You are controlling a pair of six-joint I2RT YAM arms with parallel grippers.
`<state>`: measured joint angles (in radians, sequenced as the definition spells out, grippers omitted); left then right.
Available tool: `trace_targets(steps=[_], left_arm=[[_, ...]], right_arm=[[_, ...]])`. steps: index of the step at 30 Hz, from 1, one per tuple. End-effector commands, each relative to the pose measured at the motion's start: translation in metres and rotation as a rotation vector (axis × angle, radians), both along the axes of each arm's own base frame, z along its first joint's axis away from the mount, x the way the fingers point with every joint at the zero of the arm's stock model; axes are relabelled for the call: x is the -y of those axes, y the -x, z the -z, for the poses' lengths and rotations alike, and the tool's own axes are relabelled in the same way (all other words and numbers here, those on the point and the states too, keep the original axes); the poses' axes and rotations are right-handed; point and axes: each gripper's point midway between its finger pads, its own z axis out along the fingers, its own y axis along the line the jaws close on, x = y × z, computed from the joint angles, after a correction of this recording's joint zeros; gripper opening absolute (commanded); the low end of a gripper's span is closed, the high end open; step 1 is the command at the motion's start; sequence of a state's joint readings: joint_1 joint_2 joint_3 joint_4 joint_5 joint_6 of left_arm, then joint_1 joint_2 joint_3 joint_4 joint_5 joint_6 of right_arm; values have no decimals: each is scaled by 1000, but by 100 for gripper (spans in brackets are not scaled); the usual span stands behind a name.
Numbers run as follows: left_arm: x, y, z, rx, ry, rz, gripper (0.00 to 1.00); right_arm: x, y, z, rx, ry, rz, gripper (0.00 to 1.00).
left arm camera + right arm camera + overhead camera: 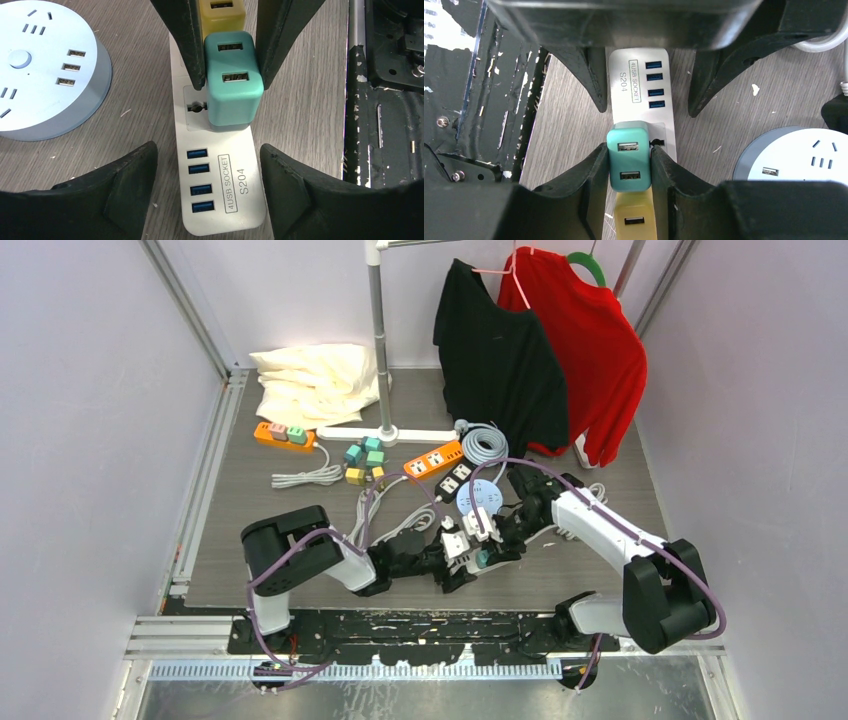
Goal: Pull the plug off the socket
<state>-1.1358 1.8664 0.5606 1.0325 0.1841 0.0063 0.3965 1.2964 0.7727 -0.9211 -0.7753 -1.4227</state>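
A white power-strip socket marked "4USB SOCKET S204" lies on the wood-grain table. A teal plug sits in it, and a yellow plug sits just behind. My right gripper is shut on the teal plug, its black fingers pressed against both sides. My left gripper is open, one finger on each side of the socket's USB end with a gap on both sides. In the top view both grippers meet over the socket near the table's front.
A round pale-blue socket hub sits close beside the strip. The metal rail at the table's near edge runs along the other side. Farther back are an orange power strip, small coloured plugs, coiled cables and a clothes rack with shirts.
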Motion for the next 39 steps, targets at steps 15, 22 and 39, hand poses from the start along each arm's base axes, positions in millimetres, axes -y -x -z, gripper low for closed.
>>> trace_targets(steps=[15,22,39], left_arm=[[11,-9,-4,3,4,-9,35],[10,-8,-5,-3,8,-6,0],[10,-11,-3,-35,2,0,0]], right_arm=[[4,3,-9,7,-15,-28,15],[-3,15,-15,-38,-78,-64,9],[8,10,-20,-25,-99,-22,1]])
